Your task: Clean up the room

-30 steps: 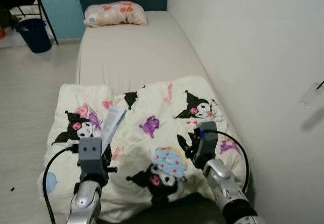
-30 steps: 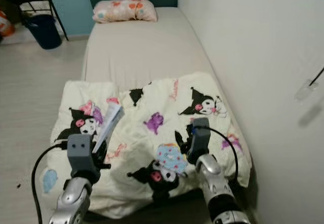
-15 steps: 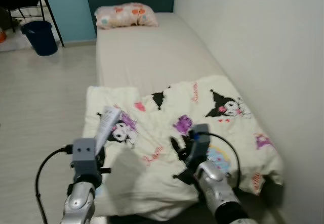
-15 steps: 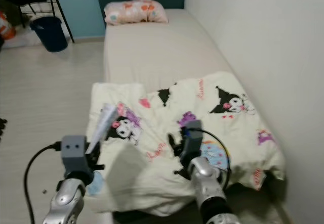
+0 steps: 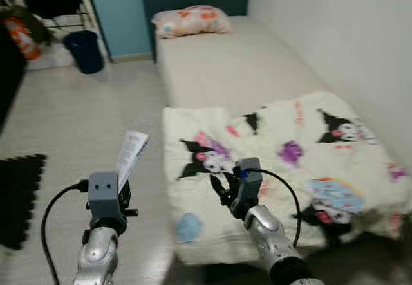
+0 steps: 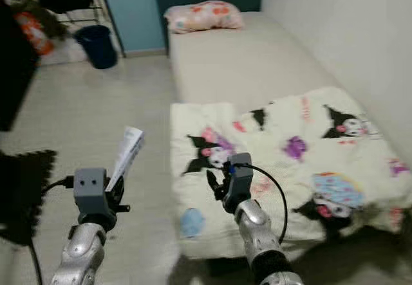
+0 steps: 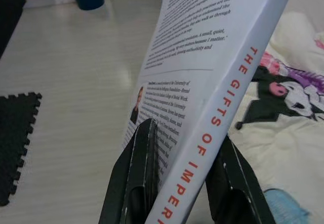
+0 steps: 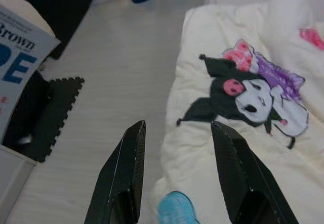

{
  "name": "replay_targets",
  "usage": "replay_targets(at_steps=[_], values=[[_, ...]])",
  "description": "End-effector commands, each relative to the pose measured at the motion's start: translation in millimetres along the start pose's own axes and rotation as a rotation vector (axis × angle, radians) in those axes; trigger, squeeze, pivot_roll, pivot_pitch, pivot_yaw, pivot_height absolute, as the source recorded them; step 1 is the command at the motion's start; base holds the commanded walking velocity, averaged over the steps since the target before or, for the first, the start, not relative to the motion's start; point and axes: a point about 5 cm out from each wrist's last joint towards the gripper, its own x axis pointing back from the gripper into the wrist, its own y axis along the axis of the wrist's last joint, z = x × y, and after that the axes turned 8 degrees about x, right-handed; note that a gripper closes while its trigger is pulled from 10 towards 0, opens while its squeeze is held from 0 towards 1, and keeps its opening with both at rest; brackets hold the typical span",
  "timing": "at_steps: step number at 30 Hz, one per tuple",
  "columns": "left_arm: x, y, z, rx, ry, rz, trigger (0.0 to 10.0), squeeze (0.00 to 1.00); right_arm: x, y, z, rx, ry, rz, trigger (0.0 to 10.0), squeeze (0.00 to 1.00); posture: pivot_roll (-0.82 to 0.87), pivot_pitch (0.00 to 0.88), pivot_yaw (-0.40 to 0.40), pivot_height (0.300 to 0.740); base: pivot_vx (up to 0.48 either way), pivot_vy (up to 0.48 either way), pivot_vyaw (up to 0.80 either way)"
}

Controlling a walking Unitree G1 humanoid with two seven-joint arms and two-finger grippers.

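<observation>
Two grippers sit low in my head views, one on each side; my left gripper is clamped on a white paperback book, its two black fingers pressing the back cover on one side and the front on the other, with the orange-lettered spine facing the wrist camera; from the head the book stands up out of that gripper and leans a little, held over the pale floor just off the bed's near corner. My right gripper is spread, nothing between its fingers, and it hovers above the edge of the cartoon-print blanket, over a black-and-pink character with a purple patch; a small blue motif lies on the fabric close under the fingertips. That blanket is spread over the foot half of the bed, hanging down over the near edge; the beige sheet beyond it is bare up to a flowered pillow at the head, against the dark wall. On the floor, a black foam mat lies off to my left, and a dark blue bin stands near the far wall; beside it I see something orange, perhaps a bag, too blurred for me to name.
</observation>
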Motion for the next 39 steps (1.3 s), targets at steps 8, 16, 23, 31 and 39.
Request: replay_targets(at_steps=[8,16,23,31,39], values=[[-1.2,3,3.5,-0.007,0.006,-0.010,10.0,0.00,-0.2,-2,6.0,-0.028,0.005,-0.005,10.0,0.00,0.04,0.143,-0.008,0.740,0.000,0.480,0.00],[-3.7,3,1.4,-0.020,-0.029,0.021,10.0,0.00,0.6,-2,2.9,-0.030,-0.002,-0.005,10.0,0.00,0.04,0.145,-0.003,0.740,0.000,-0.240,0.00],[-4.3,3,-0.7,-0.030,-0.028,0.024,10.0,0.00,1.6,-2,-0.5,-0.030,-0.011,-0.005,10.0,0.00,0.04,0.145,-0.001,0.740,0.000,-0.480,0.00],[-3.5,-1,1.5,-0.029,0.017,0.041,10.0,0.00,2.8,-4,-3.0,-0.024,-0.016,0.001,10.0,0.00,0.04,0.137,-0.013,0.740,0.000,-0.060,0.00],[-4.3,-8,9.0,-0.046,0.082,0.071,10.0,0.00,2.8,-5,-1.3,-0.006,-0.013,0.007,10.0,0.00,0.03,0.125,-0.016,0.740,0.000,0.000,0.00]])
